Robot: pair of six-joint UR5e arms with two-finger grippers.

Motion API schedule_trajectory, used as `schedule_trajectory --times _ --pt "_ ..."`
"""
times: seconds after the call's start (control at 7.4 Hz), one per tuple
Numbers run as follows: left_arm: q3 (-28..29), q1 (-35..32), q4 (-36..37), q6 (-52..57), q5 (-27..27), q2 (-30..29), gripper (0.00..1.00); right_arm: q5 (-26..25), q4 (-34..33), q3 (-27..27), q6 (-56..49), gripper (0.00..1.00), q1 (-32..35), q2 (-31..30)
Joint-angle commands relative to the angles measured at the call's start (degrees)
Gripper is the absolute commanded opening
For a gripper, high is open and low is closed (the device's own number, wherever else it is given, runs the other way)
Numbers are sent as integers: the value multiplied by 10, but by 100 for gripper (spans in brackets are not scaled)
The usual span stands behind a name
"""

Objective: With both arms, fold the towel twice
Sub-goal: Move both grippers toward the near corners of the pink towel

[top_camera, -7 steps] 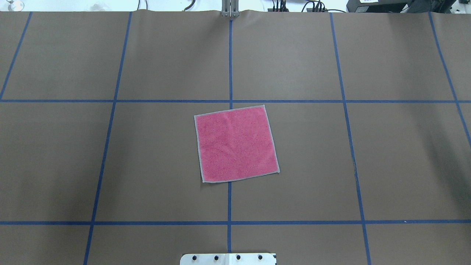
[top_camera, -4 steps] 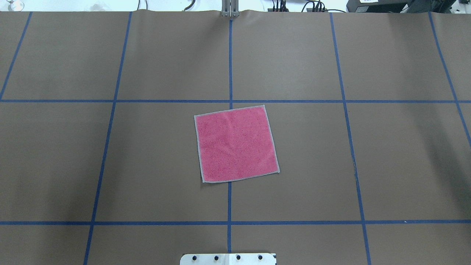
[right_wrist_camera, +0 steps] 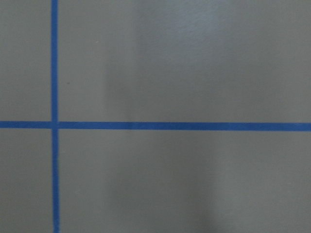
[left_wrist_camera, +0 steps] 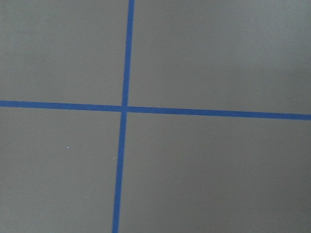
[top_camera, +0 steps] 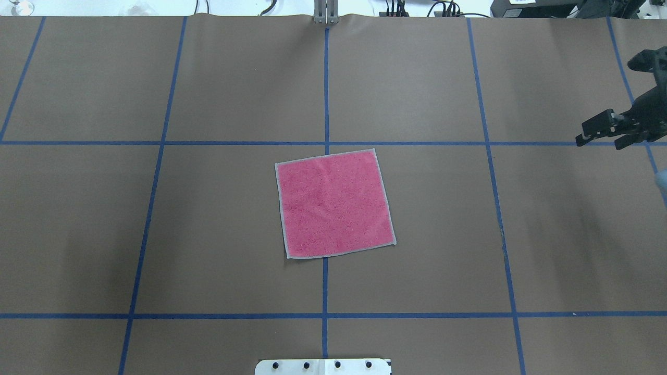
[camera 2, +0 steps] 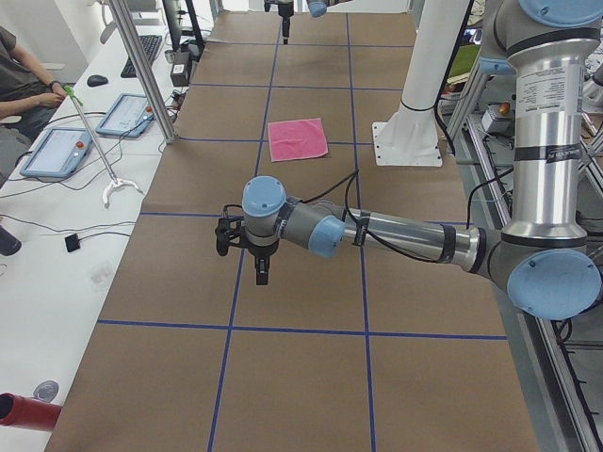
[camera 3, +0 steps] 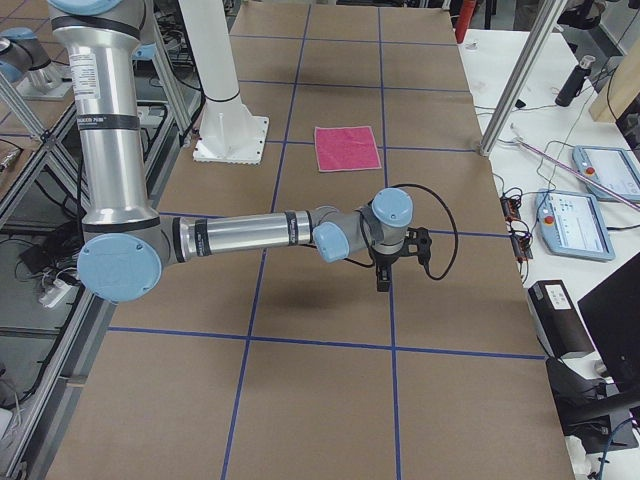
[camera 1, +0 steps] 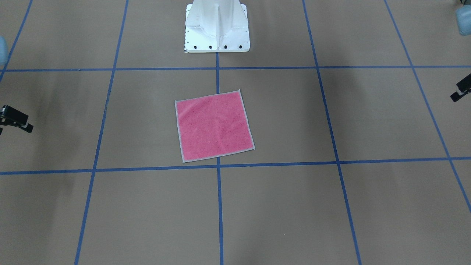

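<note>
The towel (top_camera: 333, 204) lies flat and unfolded at the table's centre, pink face up with light grey edging, slightly turned; it also shows as a small pink square (camera 1: 214, 126) (camera 2: 298, 139) (camera 3: 348, 148). My right gripper (top_camera: 599, 138) hangs above the table at the overhead view's right edge, far from the towel, and sits at the left edge (camera 1: 16, 123) of the front view. The left gripper (camera 1: 460, 92) only peeks in at that view's right edge. Both point down over bare table (camera 2: 261, 275) (camera 3: 381, 282). Both are wide open. Neither wrist view shows the towel.
Brown table paper carries a blue tape grid (top_camera: 325, 315). The white pedestal base (camera 1: 217, 29) stands on the robot's side of the towel. A metal post (top_camera: 325, 13) rises at the far edge. A seated person (camera 2: 19, 85) and tablets (camera 2: 57, 151) are beyond that edge.
The right gripper has come into the overhead view at its right edge; before, neither arm showed there. The towel has not moved.
</note>
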Motion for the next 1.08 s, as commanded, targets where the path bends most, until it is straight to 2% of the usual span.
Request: schedule_trajectory --times 0.0,0.14,0.27,0.54,0.68,0.81,0.95 --pt "-11 84 -45 -187 7 -46 100 -14 0 41 137 100 -74 37" --pt "-11 116 -44 -254 9 -81 100 -56 2 51 212 100 -124 67" --pt "-15 161 -44 -320 46 -116 100 -107 14 58 272 100 -173 90" --pt "-27 251 -38 -436 101 -157 100 -172 22 70 375 100 -255 117" --pt "-27 286 -38 -493 103 -172 100 -203 22 69 419 100 -294 138" --pt "-38 318 -38 -533 104 -178 100 -259 22 69 449 99 -334 145" --pt "-53 370 -37 -588 130 -186 100 -279 20 65 452 99 -356 154"
